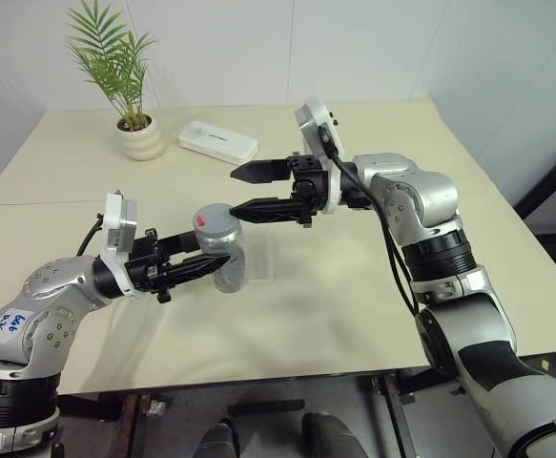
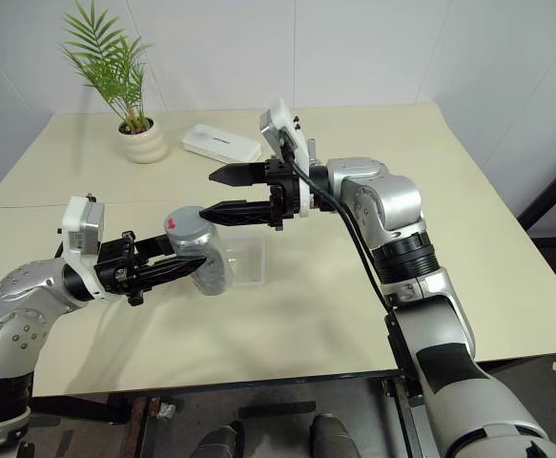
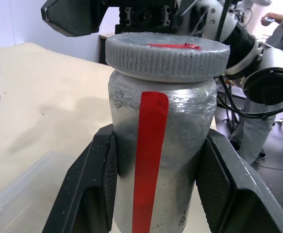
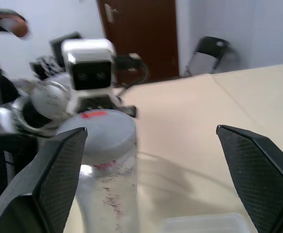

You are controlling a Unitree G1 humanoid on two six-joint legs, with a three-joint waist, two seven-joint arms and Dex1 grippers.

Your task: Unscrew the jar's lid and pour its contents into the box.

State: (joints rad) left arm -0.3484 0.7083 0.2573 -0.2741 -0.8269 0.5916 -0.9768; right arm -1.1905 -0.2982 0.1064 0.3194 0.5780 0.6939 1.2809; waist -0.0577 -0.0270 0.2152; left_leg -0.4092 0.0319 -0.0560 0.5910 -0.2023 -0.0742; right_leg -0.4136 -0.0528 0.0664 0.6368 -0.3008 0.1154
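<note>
Two sets of jaws are seen above the pale surface (image 1: 354, 315). The left gripper (image 1: 206, 266) is clamped on the jar (image 1: 228, 258), one black finger pressed to each side of its silver-grey body, and the jar is held upright, lifted off the surface, with the red stripe facing the left wrist camera. The lid (image 3: 167, 54) is seated on the jar's top, its red mark upward. The right gripper (image 1: 242, 189) is held just beside the lid, pointing toward the robot's left, with its jaws spread wide and nothing between them; its lower finger is seen close to the lid's rim, but contact cannot be judged. The box (image 1: 260, 259) rests on the surface behind and to the right of the jar. The contents cannot be made out.
</note>
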